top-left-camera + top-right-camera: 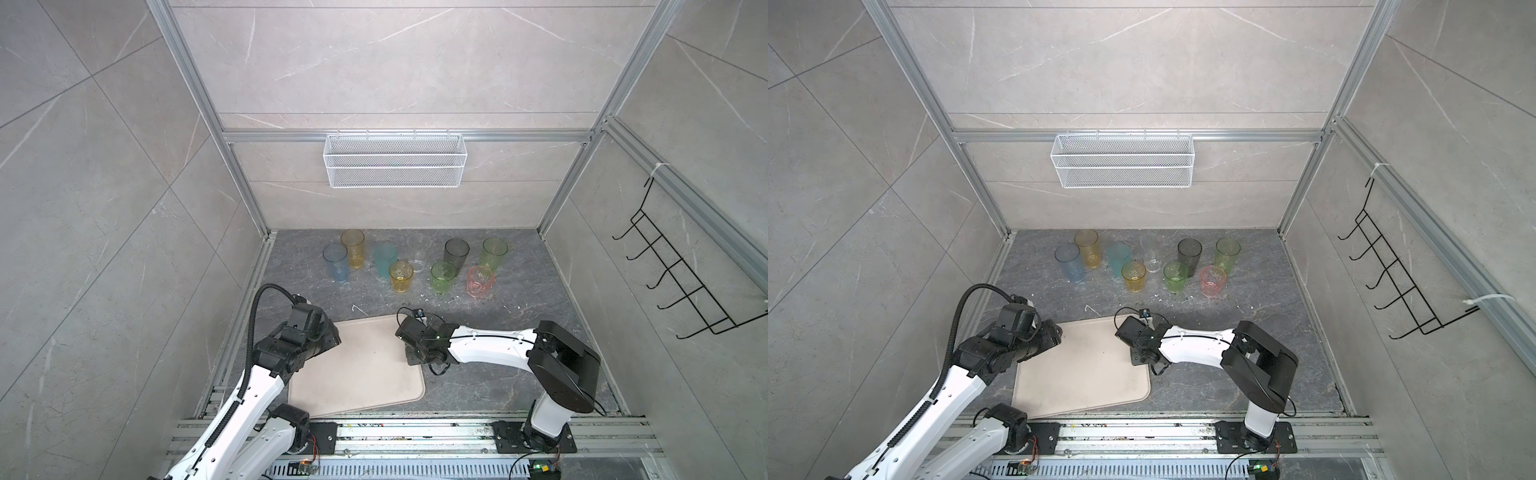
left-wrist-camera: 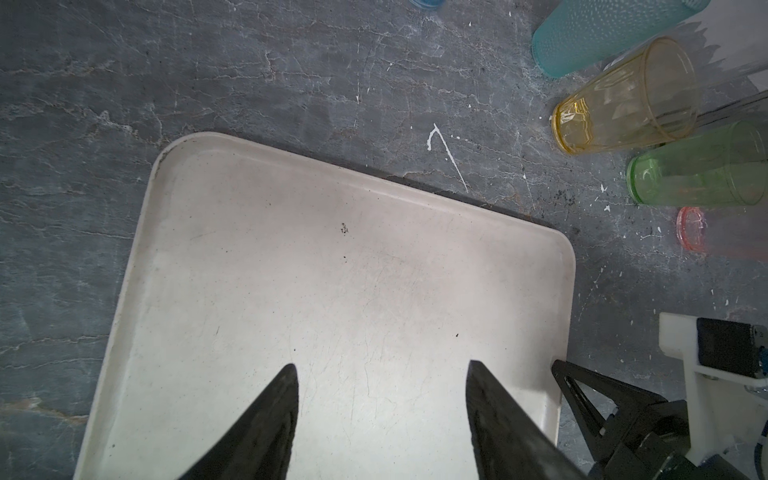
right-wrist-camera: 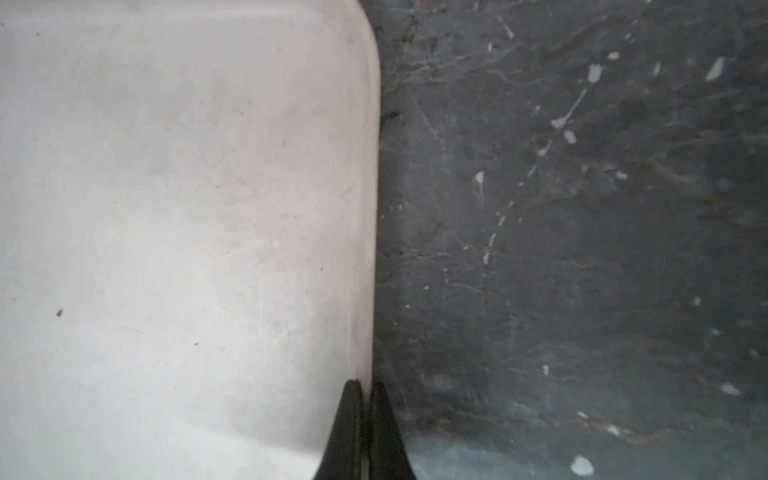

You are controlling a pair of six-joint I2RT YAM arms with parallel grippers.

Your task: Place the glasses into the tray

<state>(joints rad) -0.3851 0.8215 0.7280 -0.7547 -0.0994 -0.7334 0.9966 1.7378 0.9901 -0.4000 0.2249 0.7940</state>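
Looking first at the aluminium rail along the near edge, carrying the bases of both arms. Finding just beyond it the tray, lying flat on the dark stone floor, cream-beige, with rounded corners and a low rim, turned a little askew to the rail.

Pinching the right rim of the tray with the right gripper: jaws pressed together on the rim, one finger inside the tray and one outside, as showing in the right wrist view. Hanging over the left part of the tray with the left gripper: fingers standing moderately apart, gripping nothing, only bare tray surface showing between them.

Seeing all nine glasses standing upright on the floor beyond the far edge of the tray, not touching it, in two loose rows. Counting in the far row, from left to right: the tall blue glass, the tall amber glass just beside it and a little farther, the tall teal glass, the clear glass, the tall grey glass and the tall green glass. Counting in the nearer row: the short amber glass just in front of the teal and clear ones, the short green glass close to the grey one, the short pink glass at the right, in front of the tall green one.

Noticing also the white wire-mesh basket hanging on the far wall, and the black hook rack hanging on the right wall.
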